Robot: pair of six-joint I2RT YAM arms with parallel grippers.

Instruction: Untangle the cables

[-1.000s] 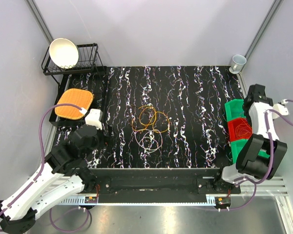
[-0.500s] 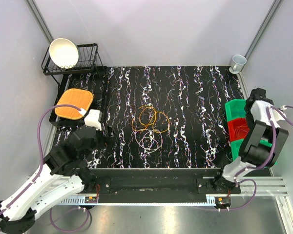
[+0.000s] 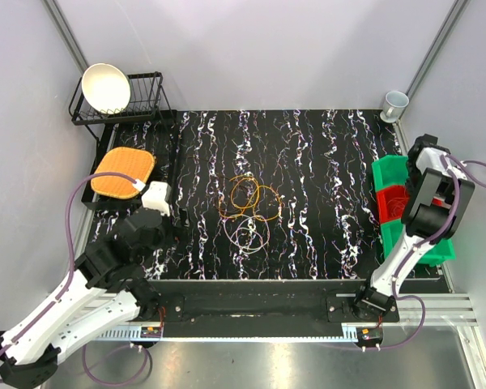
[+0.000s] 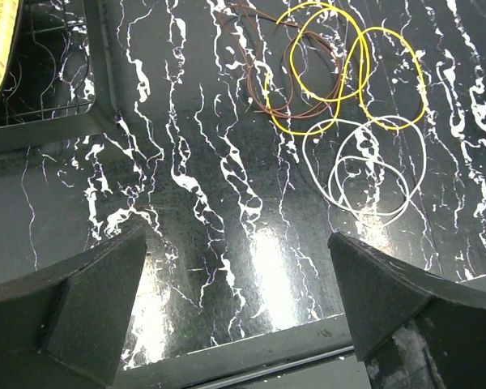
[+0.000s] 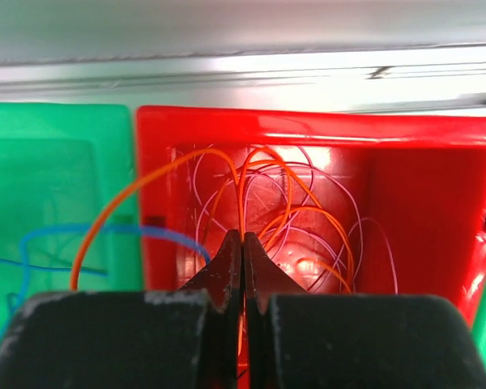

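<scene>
Pinching an orange cable in the closed right pincer over the red bin, apparently for freeing it. Holding the left pincer wide above the bench, ready for the looped cables.

The top camera hangs above and behind the arm bases and looks down over the whole table, from the near rail to the far wall. The left wrist camera sits lower at the near left and looks down across the tabletop toward the middle, sharing with the top view the loose cables at mid-table (and a corner of the dark wire tray at the left). The right wrist camera peers from very near into the red bin at the right edge, with a green bin beside it, both also seen from above.
</scene>
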